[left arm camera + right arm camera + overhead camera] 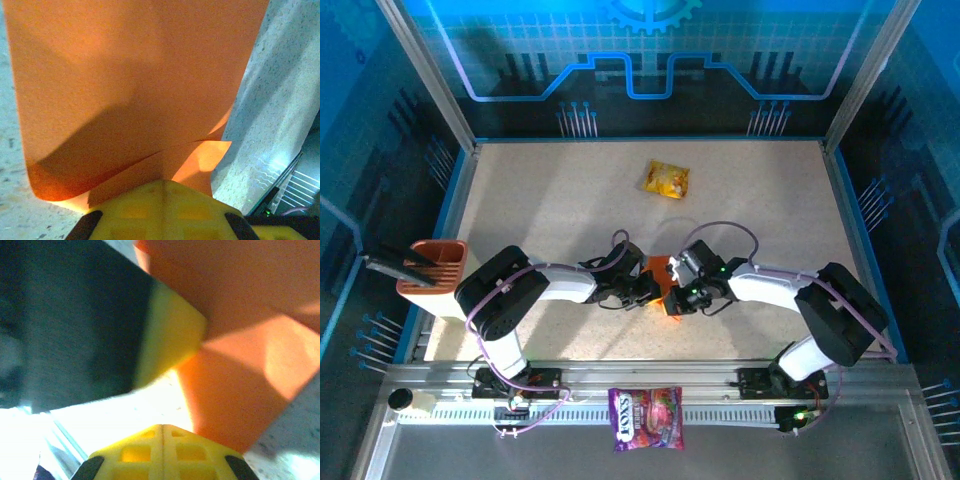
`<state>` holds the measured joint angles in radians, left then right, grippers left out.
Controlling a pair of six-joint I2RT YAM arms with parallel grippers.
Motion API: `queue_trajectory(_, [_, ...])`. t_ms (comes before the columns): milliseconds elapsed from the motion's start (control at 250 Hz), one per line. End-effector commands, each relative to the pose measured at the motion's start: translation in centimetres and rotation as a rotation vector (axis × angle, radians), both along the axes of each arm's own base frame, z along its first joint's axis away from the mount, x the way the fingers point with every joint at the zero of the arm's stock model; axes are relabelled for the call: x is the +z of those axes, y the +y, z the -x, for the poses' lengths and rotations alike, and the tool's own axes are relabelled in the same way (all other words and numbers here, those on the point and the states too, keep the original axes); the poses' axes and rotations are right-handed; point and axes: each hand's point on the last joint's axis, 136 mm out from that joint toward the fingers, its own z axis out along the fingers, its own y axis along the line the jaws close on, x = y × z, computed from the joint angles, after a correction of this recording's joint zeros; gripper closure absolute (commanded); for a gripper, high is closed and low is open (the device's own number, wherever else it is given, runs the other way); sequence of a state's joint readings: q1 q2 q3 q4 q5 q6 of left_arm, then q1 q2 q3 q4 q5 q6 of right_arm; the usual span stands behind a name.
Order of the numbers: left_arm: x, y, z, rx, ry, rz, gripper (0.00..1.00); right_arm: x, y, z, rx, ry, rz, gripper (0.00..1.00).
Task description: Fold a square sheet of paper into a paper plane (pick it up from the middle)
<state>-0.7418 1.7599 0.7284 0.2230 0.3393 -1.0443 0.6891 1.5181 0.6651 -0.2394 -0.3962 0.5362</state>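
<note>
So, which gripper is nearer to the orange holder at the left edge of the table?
Left. The left gripper, by the paper mid-table, is right of the holder; the right gripper is further right.

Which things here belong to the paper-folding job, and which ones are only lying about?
For the job:
- paper
- left gripper, shut on the paper
- right gripper, shut

Lying about:
- snack packet, far side of the table
- purple bag, on the near rail
- holder, left edge
</note>
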Motion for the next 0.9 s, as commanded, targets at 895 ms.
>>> queue_trajectory(895, [-3.6,1.9,1.6,-0.006,0.083,-0.121,0.96,-2.5,-1.3,1.7,-0.066,0.084,0.031,0.92])
